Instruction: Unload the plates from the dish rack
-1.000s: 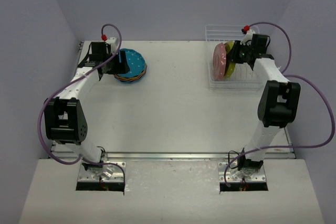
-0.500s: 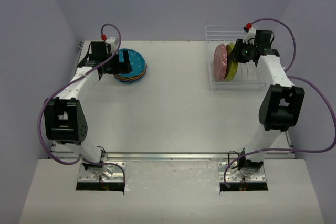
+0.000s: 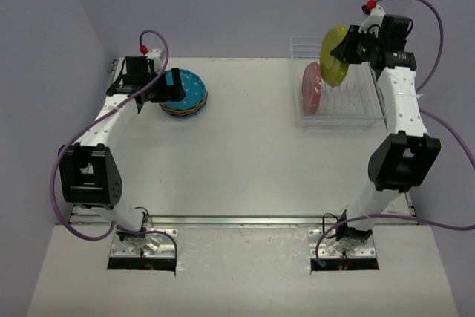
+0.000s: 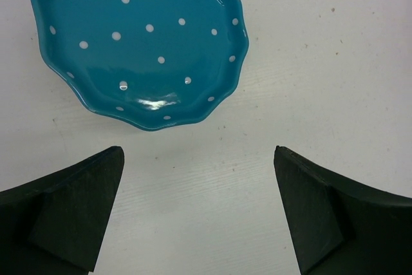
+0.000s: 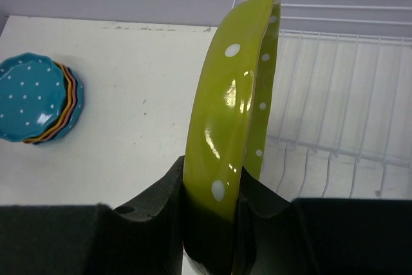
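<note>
My right gripper (image 3: 347, 51) is shut on a yellow-green dotted plate (image 3: 333, 55), held on edge above the clear dish rack (image 3: 349, 113); in the right wrist view the plate (image 5: 235, 114) stands between my fingers. A pink plate (image 3: 311, 88) stands upright in the rack's left end. A stack of plates with a blue one on top (image 3: 186, 92) lies at the far left of the table; the blue plate (image 4: 138, 40) also shows in the left wrist view. My left gripper (image 3: 168, 88) is open and empty beside the stack, its fingers (image 4: 77, 207) over bare table.
The rack sits at the far right by the back wall. The stack (image 5: 38, 98) also shows in the right wrist view. Purple cables loop off both arms. The table's side walls stand close to both arms.
My right gripper has lifted the yellow-green plate up out of the rack. My left gripper has opened wider beside the stack.
</note>
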